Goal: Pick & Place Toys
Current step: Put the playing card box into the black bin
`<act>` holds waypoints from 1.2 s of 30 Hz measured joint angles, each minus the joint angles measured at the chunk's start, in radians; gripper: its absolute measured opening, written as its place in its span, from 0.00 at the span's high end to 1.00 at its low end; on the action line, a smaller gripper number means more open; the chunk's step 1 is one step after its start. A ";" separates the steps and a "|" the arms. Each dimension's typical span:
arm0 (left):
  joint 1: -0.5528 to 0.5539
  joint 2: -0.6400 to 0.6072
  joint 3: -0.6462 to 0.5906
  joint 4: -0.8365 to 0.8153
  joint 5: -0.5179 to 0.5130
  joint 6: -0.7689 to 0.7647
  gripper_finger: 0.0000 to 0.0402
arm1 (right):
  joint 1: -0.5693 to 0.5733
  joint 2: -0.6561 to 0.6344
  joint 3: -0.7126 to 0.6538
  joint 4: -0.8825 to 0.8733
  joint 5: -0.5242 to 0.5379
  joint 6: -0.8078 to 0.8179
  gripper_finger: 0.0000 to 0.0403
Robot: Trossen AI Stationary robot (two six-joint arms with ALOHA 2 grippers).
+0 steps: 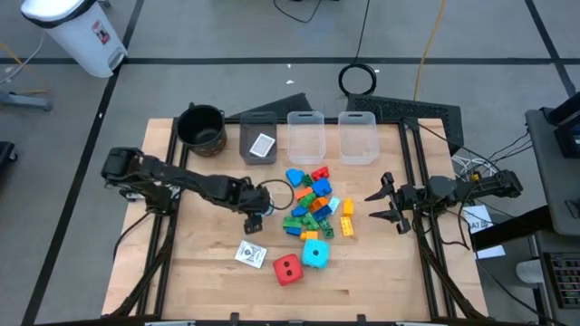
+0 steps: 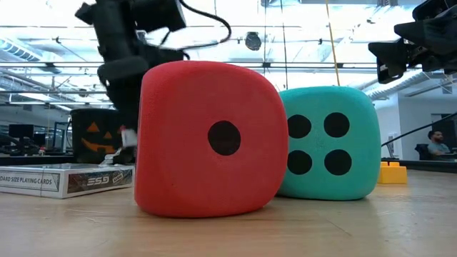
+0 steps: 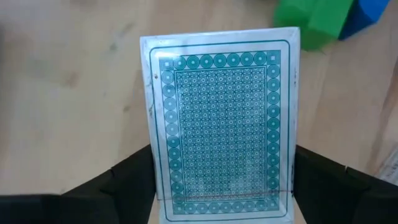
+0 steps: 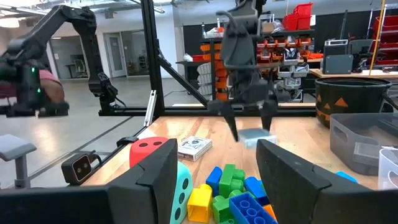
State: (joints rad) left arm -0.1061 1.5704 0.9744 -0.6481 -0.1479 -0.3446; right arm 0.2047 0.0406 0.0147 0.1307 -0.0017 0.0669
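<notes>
Fingers of the left gripper (image 4: 249, 127) pinching a teal-backed white pack of playing cards (image 3: 222, 124) by its edges.
Pack's hanging just above the wooden table (image 1: 381, 263), beside the pile of small coloured plastic bricks (image 1: 313, 204); right gripper (image 1: 385, 201) waits spread.

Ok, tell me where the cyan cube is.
High view: the cyan cube sits at the table's near middle, touching the red cube on its left, just below the brick pile.
</notes>
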 joint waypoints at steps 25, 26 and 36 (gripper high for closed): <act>0.574 0.028 0.240 0.007 -0.156 -0.080 0.22 | 0.000 0.009 0.000 0.006 0.000 0.000 0.53; 0.589 0.050 0.240 0.013 -0.145 -0.081 0.23 | 0.000 0.010 0.000 -0.001 0.000 0.000 0.54; 0.644 0.214 0.240 0.022 -0.047 -0.081 0.20 | 0.000 0.017 0.000 0.001 0.000 0.000 0.53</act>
State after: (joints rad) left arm 0.5381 1.7841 1.2144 -0.6264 -0.1951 -0.4261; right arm 0.2047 0.0578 0.0144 0.1313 -0.0017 0.0669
